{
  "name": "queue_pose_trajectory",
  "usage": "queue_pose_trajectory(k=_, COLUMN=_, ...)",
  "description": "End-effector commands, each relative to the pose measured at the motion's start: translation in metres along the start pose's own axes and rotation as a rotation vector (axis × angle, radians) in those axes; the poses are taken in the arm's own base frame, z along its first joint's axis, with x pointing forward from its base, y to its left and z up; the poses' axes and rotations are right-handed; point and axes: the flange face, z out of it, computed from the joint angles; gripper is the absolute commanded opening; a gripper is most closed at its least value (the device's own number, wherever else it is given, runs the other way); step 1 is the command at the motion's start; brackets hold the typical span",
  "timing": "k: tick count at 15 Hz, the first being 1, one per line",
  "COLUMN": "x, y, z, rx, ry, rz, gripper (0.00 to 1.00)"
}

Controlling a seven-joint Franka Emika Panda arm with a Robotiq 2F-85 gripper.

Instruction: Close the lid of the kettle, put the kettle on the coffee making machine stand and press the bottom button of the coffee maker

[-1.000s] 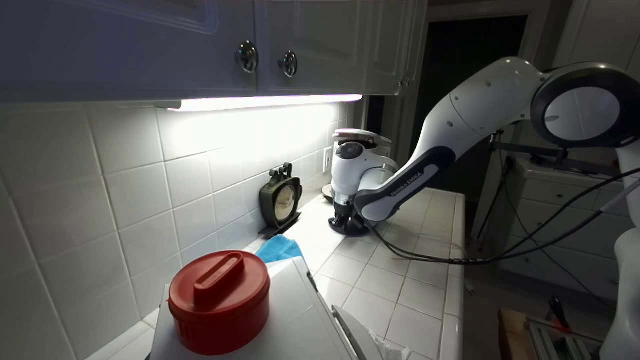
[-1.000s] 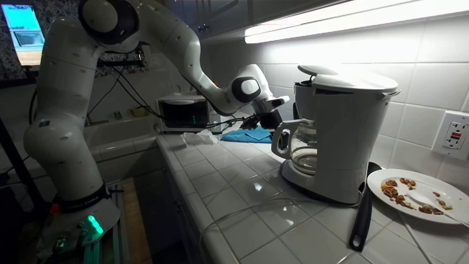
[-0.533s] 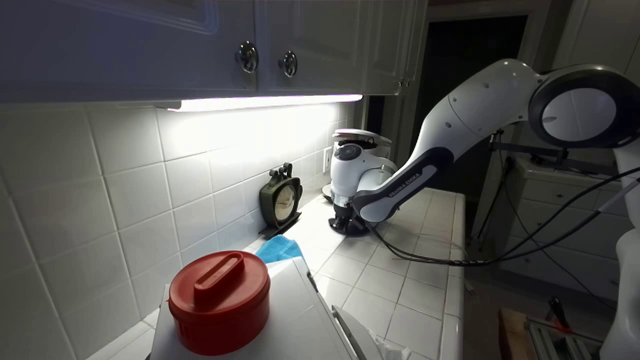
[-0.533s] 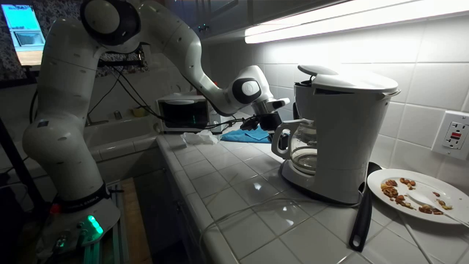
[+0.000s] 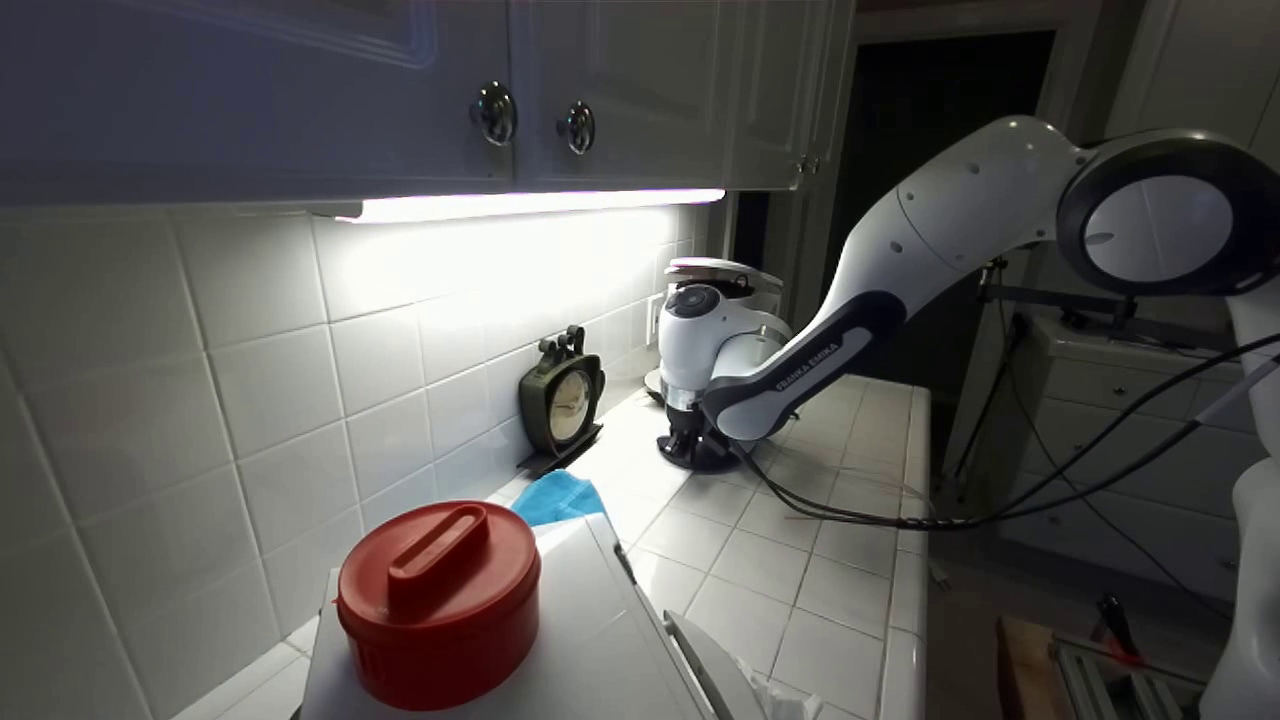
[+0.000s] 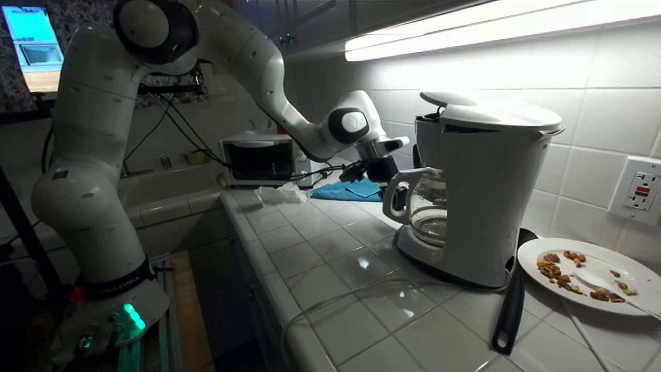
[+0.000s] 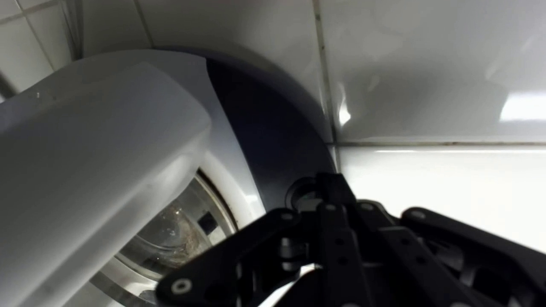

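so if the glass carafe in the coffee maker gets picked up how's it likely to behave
The glass carafe is probably fragile, being clear glass. Lifted by the handle, it may tip away, since that juts out to one side. It also looks smooth, so perhaps slippery.

We identify a glossy white, rounded-segment robot arm [image 5: 955,205] with black ring-shaped joint surrounds [image 5: 1256,225], pale disc-shaped caps [image 5: 1160,228], a dark elongated panel [image 5: 835,352] lettered FRANKA EMIKA, slender black cables [image 5: 940,523], green base lights [image 6: 134,316], and a black bar-linkage gripper [image 7: 335,188] with small round grey screws [image 7: 182,286].
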Motion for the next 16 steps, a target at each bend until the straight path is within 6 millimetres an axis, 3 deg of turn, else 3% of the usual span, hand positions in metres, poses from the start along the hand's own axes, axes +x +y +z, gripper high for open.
queue_pose_trajectory(k=1, x=0.007, y=0.003, z=0.001, rx=0.001, ry=-0.013, rz=-0.004, gripper=0.0)
queue_pose_trajectory(k=16, x=-0.009, y=0.009, z=0.0, rx=0.0, ry=-0.074, rz=0.008, gripper=0.0)
